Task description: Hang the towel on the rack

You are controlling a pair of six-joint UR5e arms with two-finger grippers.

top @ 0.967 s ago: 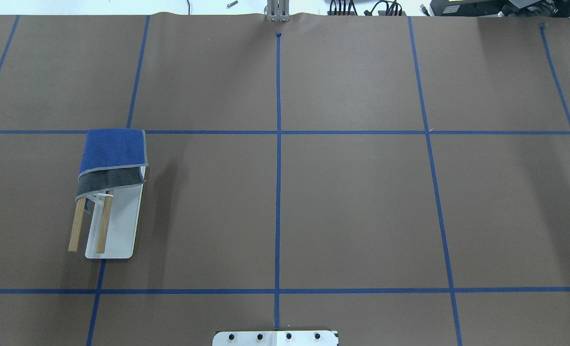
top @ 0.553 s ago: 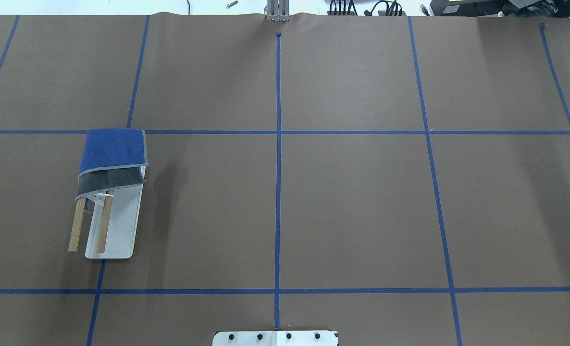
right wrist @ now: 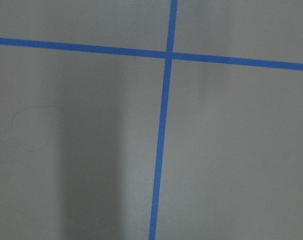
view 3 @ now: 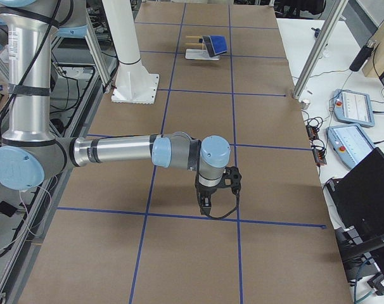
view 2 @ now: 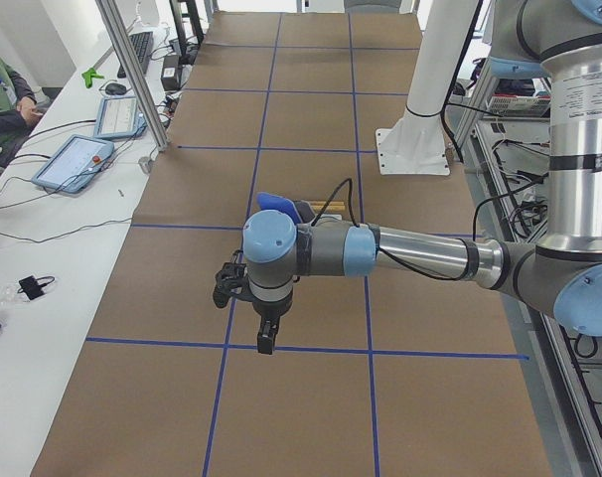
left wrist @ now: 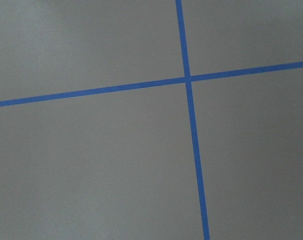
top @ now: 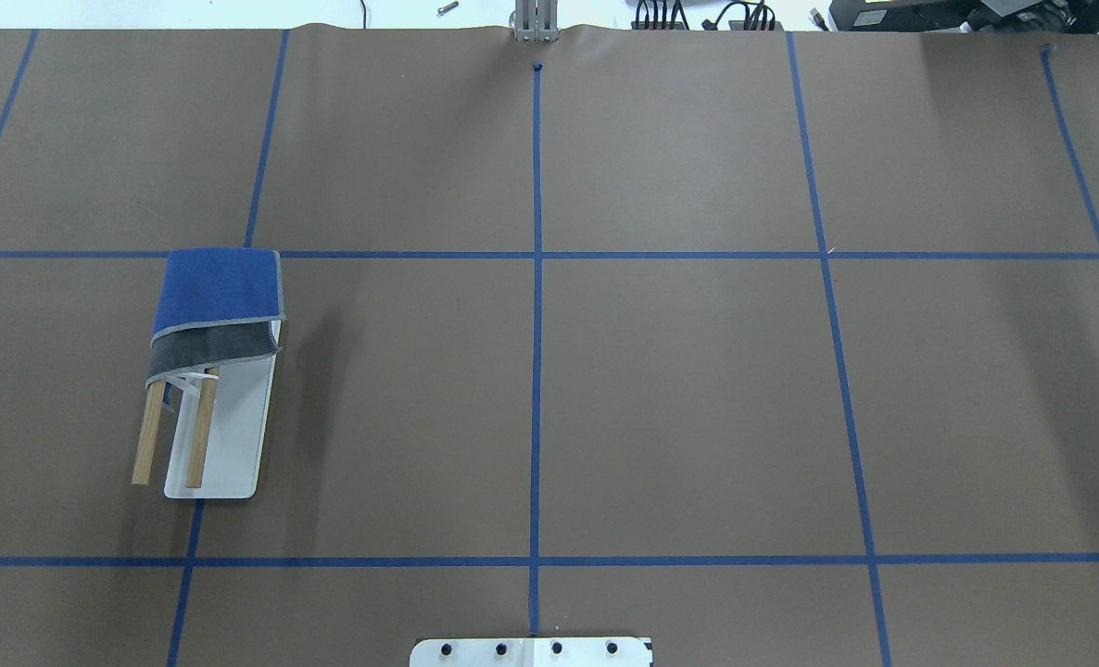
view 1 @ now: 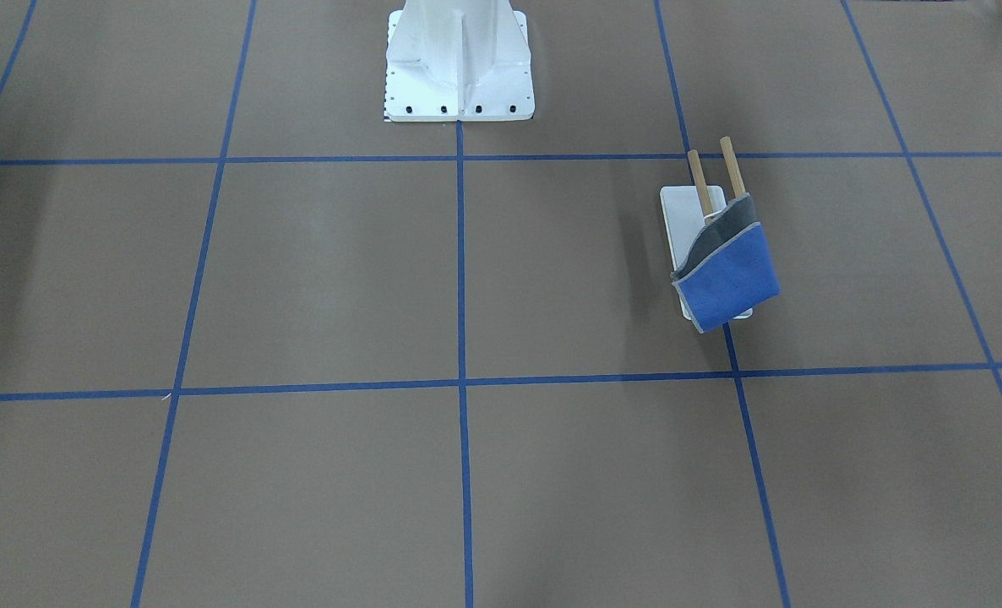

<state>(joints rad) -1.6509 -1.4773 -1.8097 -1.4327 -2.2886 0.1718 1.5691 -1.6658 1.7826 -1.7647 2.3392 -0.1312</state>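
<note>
The towel [top: 221, 287] hangs over the far end of the rack [top: 234, 435], blue face up and a dark grey flap folded toward the dowels [top: 149, 435]. It also shows in the front view [view 1: 729, 274] on the rack [view 1: 685, 215], and far off in the right view [view 3: 215, 44]. No gripper is near it. My left gripper [view 2: 264, 333] shows only in the left side view, hanging high above the table. My right gripper [view 3: 206, 202] shows only in the right side view, also high. I cannot tell whether either is open or shut. Both wrist views show only bare table.
The table [top: 679, 398] is covered in brown paper with a grid of blue tape lines. The big white bolted pedestal [view 1: 459, 59] stands at the robot's edge. Tablets and cables [view 2: 77, 159] lie on the bench beyond the far edge.
</note>
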